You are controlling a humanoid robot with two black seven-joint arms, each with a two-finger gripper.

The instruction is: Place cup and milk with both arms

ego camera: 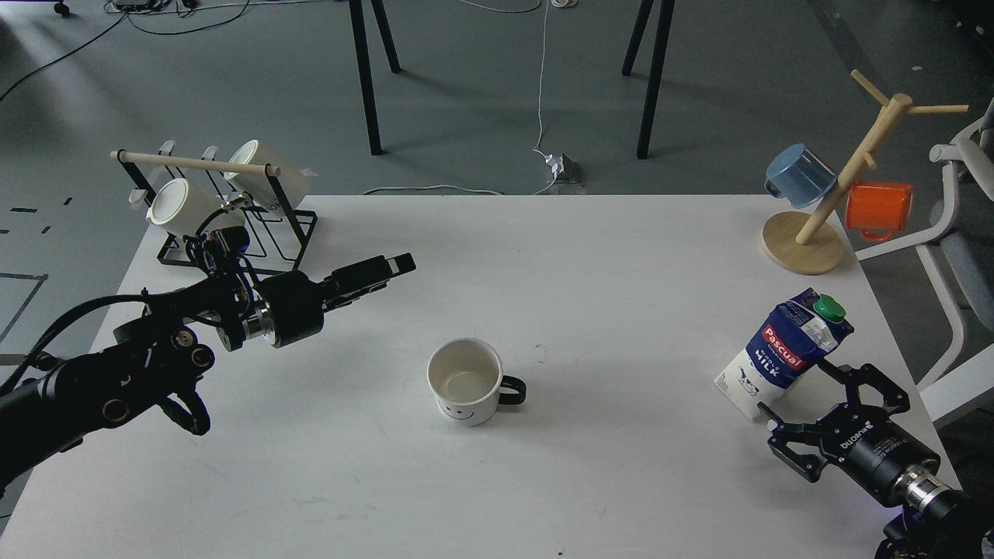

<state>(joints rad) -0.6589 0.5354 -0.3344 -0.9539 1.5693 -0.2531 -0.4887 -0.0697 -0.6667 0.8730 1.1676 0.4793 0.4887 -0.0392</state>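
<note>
A white cup with a smiley face and a black handle pointing right stands upright in the middle of the table. A blue and white milk carton with a green cap stands tilted at the right. My right gripper is open at the carton's lower right side, with its fingers close around that corner. My left gripper hovers above the table, up and left of the cup and apart from it. It is seen side-on as one dark bar, so its opening cannot be judged.
A black wire rack with two white cups stands at the back left corner. A wooden mug tree with a blue and an orange mug stands at the back right. A white chair is beyond the table's right edge.
</note>
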